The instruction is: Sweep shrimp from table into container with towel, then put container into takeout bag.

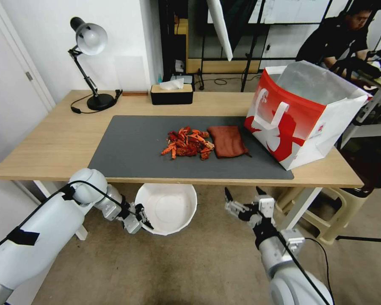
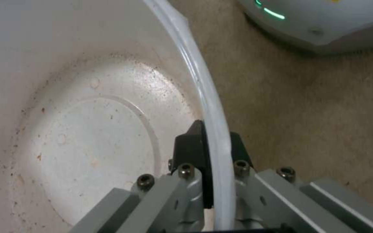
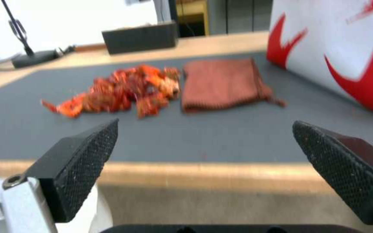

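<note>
I have the left gripper (image 1: 144, 217) pinched on the rim of the white container (image 1: 167, 207), one finger inside the wall and one outside, holding the bowl below the near edge of the table (image 1: 51, 144), just in front of the grey mat (image 1: 131, 148). The right gripper (image 1: 242, 198) hangs beside the bowl, a little higher than that edge, its jaws spread wide and holding nothing. On the mat the shrimp (image 1: 187, 143) lie in one heap, with the reddish-brown towel (image 1: 227, 141) touching the heap on the side toward the takeout bag (image 1: 302, 112). I judge the sweep has not begun: the right gripper must reach out to the towel and take it, then push the heap toward the bowl. The bag stands close beside the towel and could crowd that reach; the black tissue box (image 1: 172, 94) and desk lamp (image 1: 89, 63) sit well behind the mat.
</note>
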You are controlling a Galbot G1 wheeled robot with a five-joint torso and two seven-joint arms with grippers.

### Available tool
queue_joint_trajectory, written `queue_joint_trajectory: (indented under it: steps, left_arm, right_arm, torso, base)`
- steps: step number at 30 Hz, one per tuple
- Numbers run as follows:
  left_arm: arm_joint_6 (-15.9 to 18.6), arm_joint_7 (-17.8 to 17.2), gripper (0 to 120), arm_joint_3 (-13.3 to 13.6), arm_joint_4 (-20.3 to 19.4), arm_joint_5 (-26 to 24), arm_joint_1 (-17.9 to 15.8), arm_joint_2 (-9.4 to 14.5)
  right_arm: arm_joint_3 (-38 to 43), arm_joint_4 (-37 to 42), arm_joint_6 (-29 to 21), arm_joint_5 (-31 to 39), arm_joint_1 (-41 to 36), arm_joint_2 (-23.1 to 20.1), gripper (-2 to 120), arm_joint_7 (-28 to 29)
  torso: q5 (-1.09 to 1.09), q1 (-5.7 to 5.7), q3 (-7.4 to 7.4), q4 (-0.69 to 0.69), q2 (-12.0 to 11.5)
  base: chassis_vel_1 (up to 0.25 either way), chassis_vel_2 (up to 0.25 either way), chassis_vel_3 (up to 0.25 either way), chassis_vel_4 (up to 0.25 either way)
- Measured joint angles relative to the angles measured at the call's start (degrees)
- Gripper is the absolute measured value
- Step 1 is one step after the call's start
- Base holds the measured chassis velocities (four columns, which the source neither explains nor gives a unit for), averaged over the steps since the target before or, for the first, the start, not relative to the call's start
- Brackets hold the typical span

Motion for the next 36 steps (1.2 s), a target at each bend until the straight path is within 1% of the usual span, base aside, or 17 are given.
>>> queue_joint_trajectory:
  steps: [2, 4, 5, 6, 7, 8, 10, 11, 12, 14, 15, 22, 25, 26, 28, 29, 36]
  left_arm:
    - [0.0, 0.0, 0, 0.6, 0.2, 0.0, -0.5, -0.1]
    - [-0.1, 0.0, 0, 2.6, 1.2, 0.0, -2.5, -0.9]
    - [-0.5, 0.0, 0, 4.8, 2.5, 0.0, -4.9, -1.9]
    - [-0.5, 0.0, 0, 4.8, 2.5, 0.0, -4.9, -1.9]
    - [-0.9, 0.0, 0, 7.0, 3.9, -0.1, -7.3, -3.2]
    - [-1.0, 0.0, 0, 7.7, 4.4, -0.2, -8.1, -3.7]
    - [-1.0, 0.2, 0, 8.4, 4.9, -0.5, -8.9, -4.1]
    - [-1.0, 0.6, 0, 8.9, 5.3, -0.5, -9.4, -4.5]
    - [-1.0, 0.7, 0, 8.9, 5.5, -0.3, -9.5, -4.5]
    - [-1.1, 0.7, 0, 8.8, 6.1, -0.3, -9.6, -4.4]
    - [-1.1, 0.7, 0, 8.8, 6.1, -0.3, -9.6, -4.4]
    - [-1.4, 0.7, 0, 8.3, 6.4, -0.3, -9.1, -3.9]
    - [-1.4, 0.8, 0, 8.1, 6.4, -0.2, -8.7, -3.9]
    - [-1.4, 0.8, 0, 8.1, 6.4, -0.2, -8.7, -3.9]
    - [-1.5, 0.9, 0, 8.1, 6.6, -0.2, -8.7, -4.0]
    - [-1.5, 0.9, 0, 8.1, 6.6, -0.2, -8.7, -4.0]
    - [-1.9, 0.8, 0, 7.6, 7.3, -0.1, -8.3, -4.1]
  right_arm:
    - [0.1, -0.3, 0.0, 0.9, 1.2, -0.9, 100, 0.1]
    - [1.0, -0.7, 0.0, 2.8, 2.8, -2.5, 100, 0.4]
    - [2.1, -0.7, 0.1, 4.0, 3.4, -3.3, 100, 0.6]
    - [2.1, -0.7, 0.1, 4.0, 3.4, -3.3, 100, 0.6]
    - [3.1, -0.6, 0.2, 4.9, 3.6, -3.7, 100, 1.0]
    - [3.3, -0.7, 0.2, 5.4, 3.9, -4.1, 100, 1.2]
    - [3.5, -1.1, 0.2, 6.2, 5.0, -4.8, 100, 1.7]
    - [3.5, -2.5, -0.1, 7.0, 6.9, -6.3, 100, 2.2]
    - [3.3, -3.6, -0.2, 7.8, 8.2, -7.2, 100, 2.5]
    - [2.7, -6.0, -0.2, 9.4, 10.7, -8.9, 100, 3.6]
    - [2.7, -6.0, -0.2, 9.4, 10.7, -8.9, 100, 3.6]
    - [1.1, -11.7, -1.1, 13.3, 17.8, -13.9, 100, 6.7]
    - [-0.5, -14.2, -3.0, 14.6, 22.9, -16.5, 100, 9.6]
    - [-0.5, -14.2, -3.0, 14.6, 22.9, -16.5, 100, 9.6]
    - [-1.7, -15.8, -4.9, 15.7, 26.3, -17.8, 100, 11.1]
    - [-1.7, -15.8, -4.9, 15.7, 26.3, -17.8, 100, 11.1]
    - [-5.6, -21.1, -11.5, 20.6, 34.2, -19.2, 100, 14.5]
  torso:
    - [0.00, 0.00, 0.00, 0.01, 0.0]
    - [0.02, 0.00, 0.00, 0.04, 0.0]
    - [0.01, 0.00, 0.00, 0.03, 0.0]
    - [0.01, 0.00, 0.00, 0.03, 0.0]
    - [0.00, 0.00, 0.00, -0.05, 0.0]
    - [-0.01, 0.00, 0.00, -0.13, 0.0]
    - [-0.02, 0.00, 0.00, -0.12, 0.0]
    - [0.01, 0.01, 0.01, -0.05, 0.0]
    - [0.00, 0.01, 0.00, -0.01, 0.0]
    - [-0.01, 0.00, 0.01, 0.02, 0.0]
    - [-0.01, 0.00, 0.01, 0.02, 0.0]
    - [-0.01, 0.00, 0.00, -0.02, 0.0]
    - [-0.01, 0.01, 0.00, 0.00, 0.0]
    - [-0.01, 0.01, 0.00, 0.00, 0.0]
    - [-0.02, 0.01, 0.00, -0.01, 0.0]
    - [-0.02, 0.01, 0.00, -0.01, 0.0]
    - [-0.01, 0.01, 0.00, 0.00, 0.0]
  base:
    - [0.000, 0.000, 0.000, 0.000]
    - [0.000, 0.000, 0.000, 0.000]
    - [0.000, 0.000, 0.000, 0.000]
    - [0.000, 0.000, 0.000, 0.000]
    - [0.000, 0.000, 0.000, 0.000]
    - [0.000, 0.000, 0.000, 0.000]
    - [-0.051, 0.000, -0.033, -0.027]
    - [0.000, 0.000, 0.000, 0.000]
    - [0.000, 0.000, 0.000, 0.000]
    - [0.000, 0.000, 0.000, 0.000]
    - [0.000, 0.000, 0.000, 0.000]
    - [0.000, 0.000, 0.000, 0.000]
    - [0.000, 0.000, 0.000, 0.000]
    - [0.000, 0.000, 0.000, 0.000]
    - [0.000, 0.000, 0.000, 0.000]
    - [0.000, 0.000, 0.000, 0.000]
    - [0.000, 0.000, 0.000, 0.000]
